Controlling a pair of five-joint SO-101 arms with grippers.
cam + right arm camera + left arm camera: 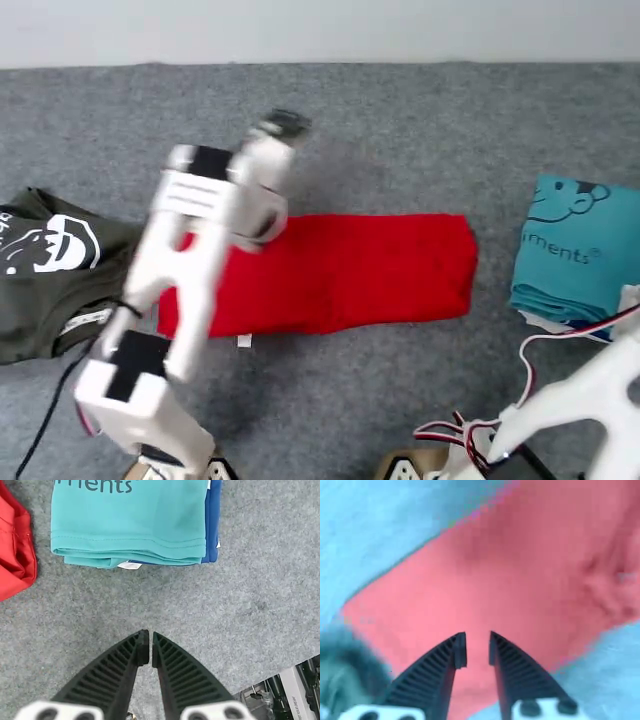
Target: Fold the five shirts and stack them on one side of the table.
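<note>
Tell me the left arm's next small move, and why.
Probably lower the left gripper and pinch the red shirt near its end by the dark shirt. The jaws hang slightly open above it, holding nothing, and the shirt lies as a long strip, not yet folded short.

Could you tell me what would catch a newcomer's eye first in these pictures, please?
The long red shirt lies folded across the middle of the grey table, the left claw hanging over its end nearest a dark printed shirt. At the opposite side, a folded teal shirt sits on a blue one.
</note>
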